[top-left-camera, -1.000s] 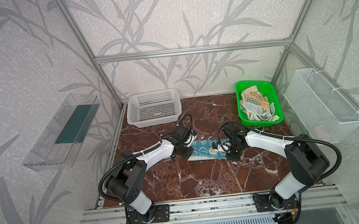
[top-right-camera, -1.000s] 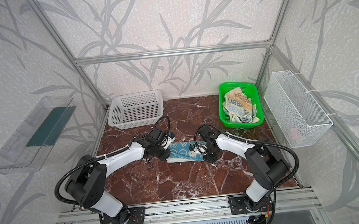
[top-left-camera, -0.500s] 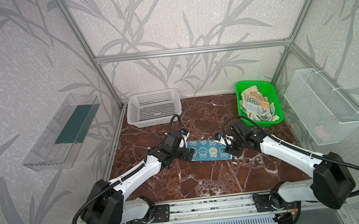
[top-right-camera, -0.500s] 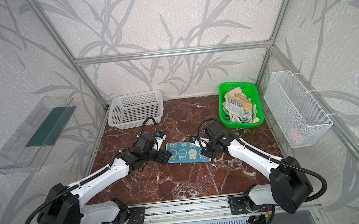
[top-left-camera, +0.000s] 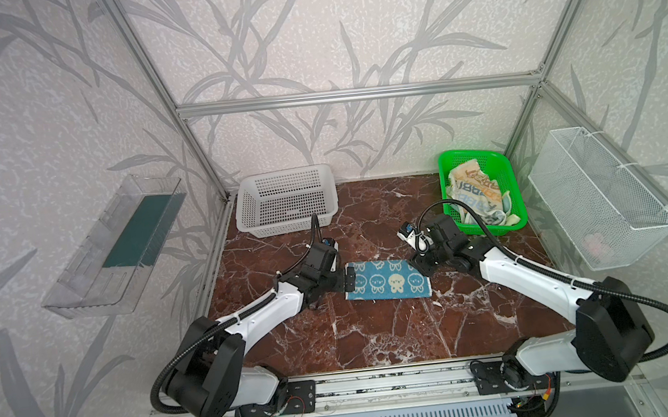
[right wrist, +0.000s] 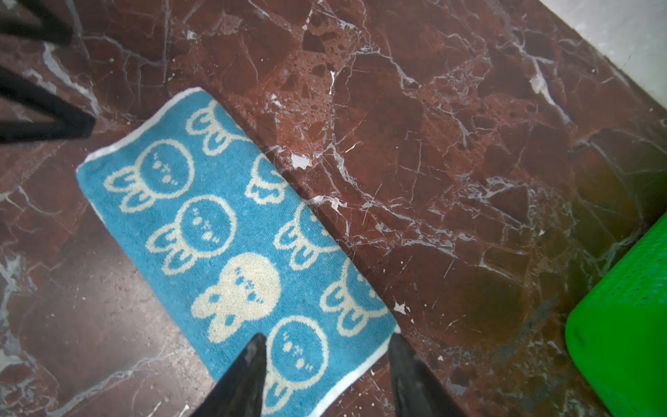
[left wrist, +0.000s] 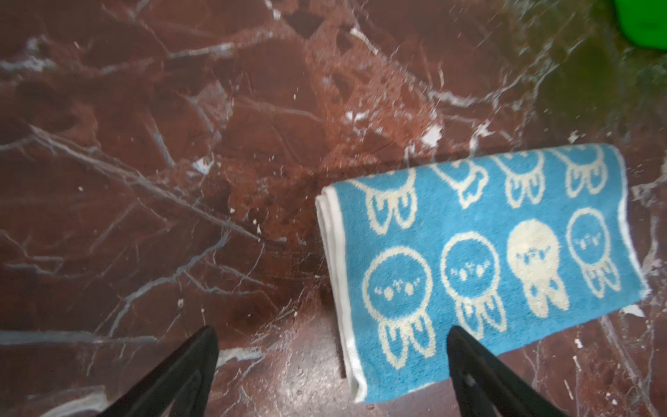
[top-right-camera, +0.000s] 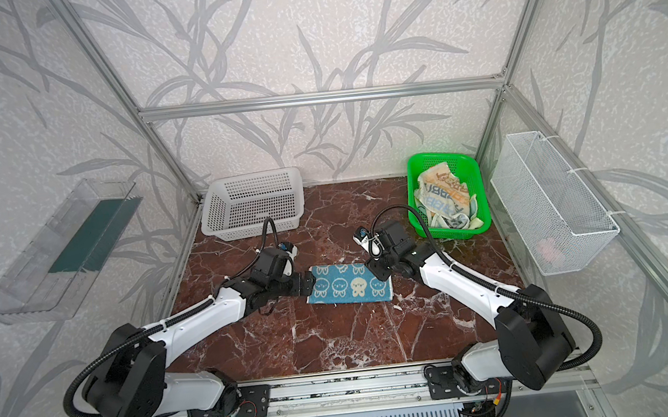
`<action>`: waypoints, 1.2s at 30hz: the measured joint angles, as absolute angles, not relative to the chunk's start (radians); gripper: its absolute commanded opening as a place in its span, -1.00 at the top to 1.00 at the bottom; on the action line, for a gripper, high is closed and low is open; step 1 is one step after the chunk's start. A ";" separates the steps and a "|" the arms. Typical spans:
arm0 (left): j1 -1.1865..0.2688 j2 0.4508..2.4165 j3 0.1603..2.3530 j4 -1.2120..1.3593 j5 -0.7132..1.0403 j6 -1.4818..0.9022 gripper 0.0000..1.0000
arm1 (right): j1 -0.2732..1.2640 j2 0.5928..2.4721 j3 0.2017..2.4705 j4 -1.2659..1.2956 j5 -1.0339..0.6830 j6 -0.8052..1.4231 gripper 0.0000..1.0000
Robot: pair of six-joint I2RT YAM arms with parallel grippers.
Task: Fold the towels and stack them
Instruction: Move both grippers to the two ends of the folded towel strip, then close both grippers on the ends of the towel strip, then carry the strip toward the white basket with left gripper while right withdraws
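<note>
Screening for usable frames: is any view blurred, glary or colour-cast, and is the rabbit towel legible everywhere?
Left wrist view: soft, marble veins smeared, rabbit towel still legible. Right wrist view: sharper, towel weave crisp; the green basket throws a green tint onto the glossy table. Both top views: evenly lit, sharp, no harsh shadows; towel small but readable.

Bright even light, soft shadows, left wrist view blurred, top views sharp
</note>
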State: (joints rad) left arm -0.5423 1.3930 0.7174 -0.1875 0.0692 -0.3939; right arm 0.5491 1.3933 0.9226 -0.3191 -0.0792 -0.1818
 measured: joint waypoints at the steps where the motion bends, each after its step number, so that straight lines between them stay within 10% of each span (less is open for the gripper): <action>1: -0.542 1.408 0.720 -0.197 0.072 -0.398 -0.88 | 0.549 1.398 0.925 -0.319 -0.079 -0.155 -0.05; 23: -0.550 1.549 0.741 -0.139 0.255 -0.492 -0.65 | 0.604 1.651 0.878 -0.264 -0.102 0.265 0.14; 36: -0.550 1.645 0.764 0.006 0.313 -0.543 -0.19 | 0.604 1.672 0.882 -0.248 -0.093 0.291 0.15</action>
